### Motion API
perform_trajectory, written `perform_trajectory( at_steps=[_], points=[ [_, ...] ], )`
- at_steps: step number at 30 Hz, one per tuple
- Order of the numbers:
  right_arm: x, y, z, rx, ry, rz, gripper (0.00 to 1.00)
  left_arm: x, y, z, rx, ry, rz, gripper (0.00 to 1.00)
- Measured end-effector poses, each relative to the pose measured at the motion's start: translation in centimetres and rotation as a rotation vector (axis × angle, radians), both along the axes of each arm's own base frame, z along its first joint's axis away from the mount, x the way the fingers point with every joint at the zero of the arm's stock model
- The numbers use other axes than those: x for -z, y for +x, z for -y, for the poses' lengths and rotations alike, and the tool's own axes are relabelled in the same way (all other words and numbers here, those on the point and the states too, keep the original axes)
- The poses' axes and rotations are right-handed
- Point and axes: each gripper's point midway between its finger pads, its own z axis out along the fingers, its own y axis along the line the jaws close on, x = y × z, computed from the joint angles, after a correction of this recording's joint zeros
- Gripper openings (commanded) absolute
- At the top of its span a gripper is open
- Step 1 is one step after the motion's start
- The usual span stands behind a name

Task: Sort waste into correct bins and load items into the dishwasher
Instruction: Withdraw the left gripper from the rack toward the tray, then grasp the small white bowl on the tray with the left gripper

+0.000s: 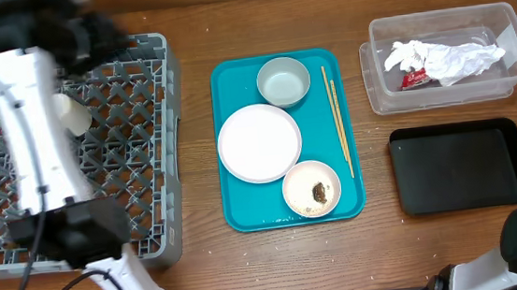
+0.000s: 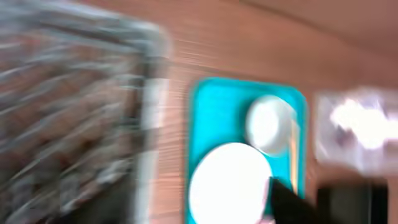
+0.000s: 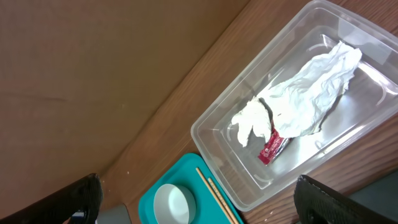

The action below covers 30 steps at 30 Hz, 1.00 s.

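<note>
The pair of thin wooden chopsticks (image 1: 336, 119) lies along the right edge of the teal rectangular serving tray (image 1: 246, 212), long axis running twelve to six. Left of it sit a pale round bowl (image 1: 283, 81), the whitish-pink round plate (image 1: 259, 142) and a second pale bowl (image 1: 311, 188) holding a small brown food lump (image 1: 320, 192). All this lies at three o'clock from my left gripper (image 1: 99, 37), over the grey lattice dish rack (image 1: 152, 220) where a small white cup (image 1: 75, 116) sits. Its jaws are blurred, but they are partly open; I cannot tell whether they are moving. My right gripper (image 3: 205, 208) stands wide apart, empty, by the clear plastic tub (image 3: 217, 140) holding crumpled white paper (image 3: 298, 93) and a red snack wrapper (image 3: 272, 148). The shallow black tray (image 1: 462, 169) is bare. I judge the chopsticks nearer my right arm.
</note>
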Motion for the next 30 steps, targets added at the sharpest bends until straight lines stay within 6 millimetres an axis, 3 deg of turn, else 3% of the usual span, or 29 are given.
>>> perform_trajectory(
  at_steps=[6, 10, 13, 17, 22, 30],
  points=[
    [0.0, 0.0, 0.0, 0.000, 0.000, 0.000, 1.00, 2.1, 0.9, 14.7, 0.402, 0.025, 0.072, 0.89],
    [0.0, 0.0, 0.0, 0.000, 0.000, 0.000, 1.00, 6.6, 0.1, 22.7, 0.603, 0.114, 0.060, 0.86],
    [0.0, 0.0, 0.0, 0.000, 0.000, 0.000, 1.00, 11.0, -0.3, 26.9, 0.690, 0.217, 0.031, 0.82],
    [0.0, 0.0, 0.0, 0.000, 0.000, 0.000, 1.00, 16.6, -0.6, 30.7, 0.768, 0.355, 0.017, 0.73],
    [0.0, 0.0, 0.0, 0.000, 0.000, 0.000, 1.00, 21.7, -1.7, 33.3, 0.856, 0.492, 0.004, 0.63],
    [0.0, 0.0, 0.0, 0.000, 0.000, 0.000, 1.00, 23.9, -1.5, 33.0, 0.842, 0.579, -0.017, 0.49]
  ],
)
